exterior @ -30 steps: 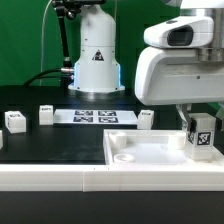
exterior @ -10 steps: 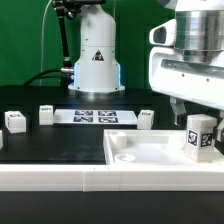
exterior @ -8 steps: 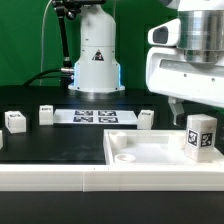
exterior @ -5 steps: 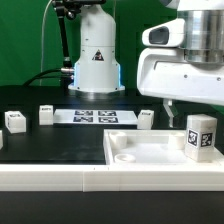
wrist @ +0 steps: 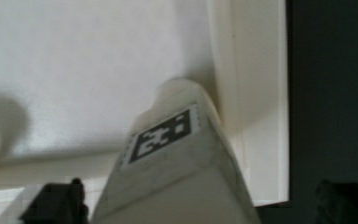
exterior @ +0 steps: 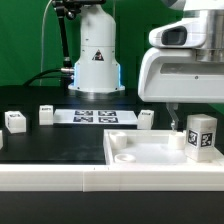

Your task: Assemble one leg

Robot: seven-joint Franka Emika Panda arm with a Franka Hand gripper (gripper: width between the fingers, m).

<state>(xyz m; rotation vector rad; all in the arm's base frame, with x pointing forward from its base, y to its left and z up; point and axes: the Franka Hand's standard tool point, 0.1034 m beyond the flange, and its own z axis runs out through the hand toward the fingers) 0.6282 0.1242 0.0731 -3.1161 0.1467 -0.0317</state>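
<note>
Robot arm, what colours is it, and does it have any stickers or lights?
The arm is chunky, rounded and white with grey parts. Its tower-shaped base is white, with a dark triangle mark, a blue glow at the bottom and black cables beside it. Its fingers look dark.

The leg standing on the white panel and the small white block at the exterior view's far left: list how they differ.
The leg stands upright on the white panel; the far-left block sits on the black table. The leg looks tall; the far-left block looks squat. The open gripper hangs by the leg; the far-left block lies well away from it. Both are white with black-and-white tags.
</note>
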